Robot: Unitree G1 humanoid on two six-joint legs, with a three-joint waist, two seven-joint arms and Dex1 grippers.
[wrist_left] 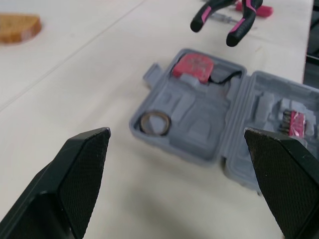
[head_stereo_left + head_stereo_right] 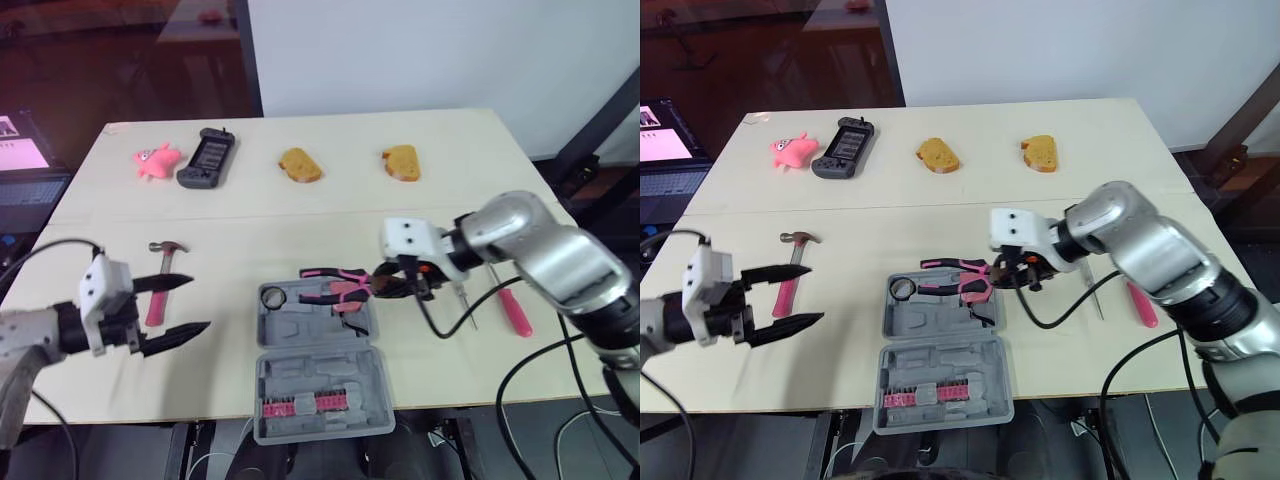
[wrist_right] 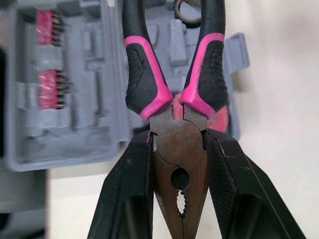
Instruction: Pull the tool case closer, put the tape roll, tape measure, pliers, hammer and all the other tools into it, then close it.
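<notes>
The grey tool case (image 2: 320,375) lies open near the table's front edge, with the tape roll (image 2: 273,296) and the red tape measure (image 1: 195,64) in its far half and pink bits (image 2: 300,403) in its near half. My right gripper (image 2: 392,281) is shut on the metal head of the pink-and-black pliers (image 2: 335,284), which hang over the case's far half. My left gripper (image 2: 170,306) stands open beside the pink-handled hammer (image 2: 160,278), which lies flat on the table at the left. A pink screwdriver (image 2: 510,305) lies to the right.
At the table's back lie a pink pig toy (image 2: 155,160), a black handheld console (image 2: 207,157) and two pieces of bread (image 2: 300,165) (image 2: 400,162). A thin metal tool (image 2: 466,303) lies beside the screwdriver. A laptop (image 2: 25,165) sits off the table's left side.
</notes>
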